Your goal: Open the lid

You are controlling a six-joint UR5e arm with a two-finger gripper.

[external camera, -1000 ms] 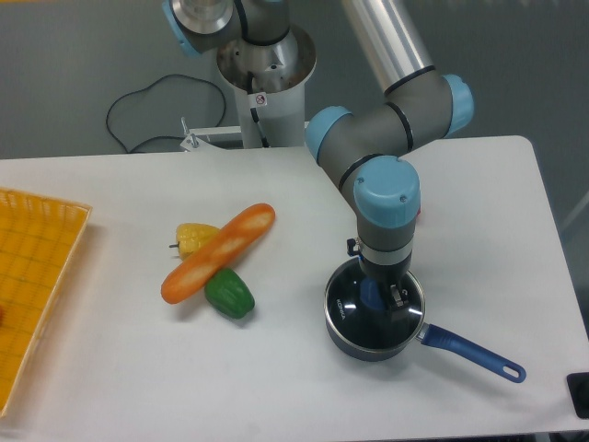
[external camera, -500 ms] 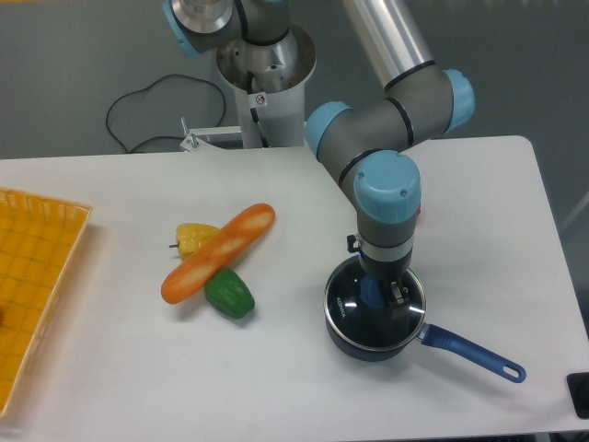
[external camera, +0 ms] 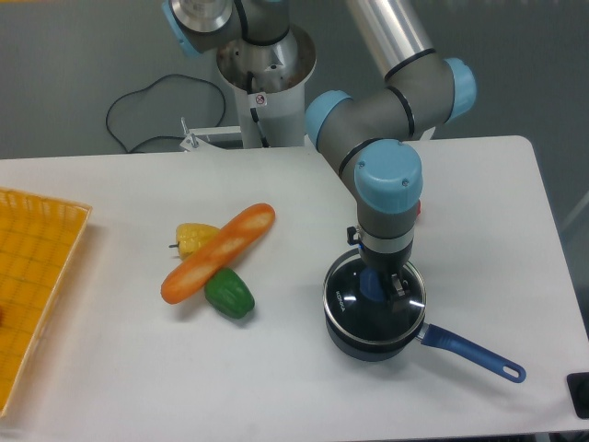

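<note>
Lid (external camera: 368,302) is slightly off pan (external camera: 370,339); our pincer (external camera: 381,287) appears clamped on its knob (external camera: 370,285). Next we keep lifting straight up.

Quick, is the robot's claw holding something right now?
End effector: closed on the blue knob of the lid, which has risen slightly off the saucepan.

I'm looking at a robot lab: the arm (external camera: 386,138) is bolted on a metal pedestal (external camera: 267,83) behind a plain white table (external camera: 120,359), a black cable (external camera: 138,115) loops across grey floor, and toy vegetables (external camera: 216,262) serve as props.
</note>
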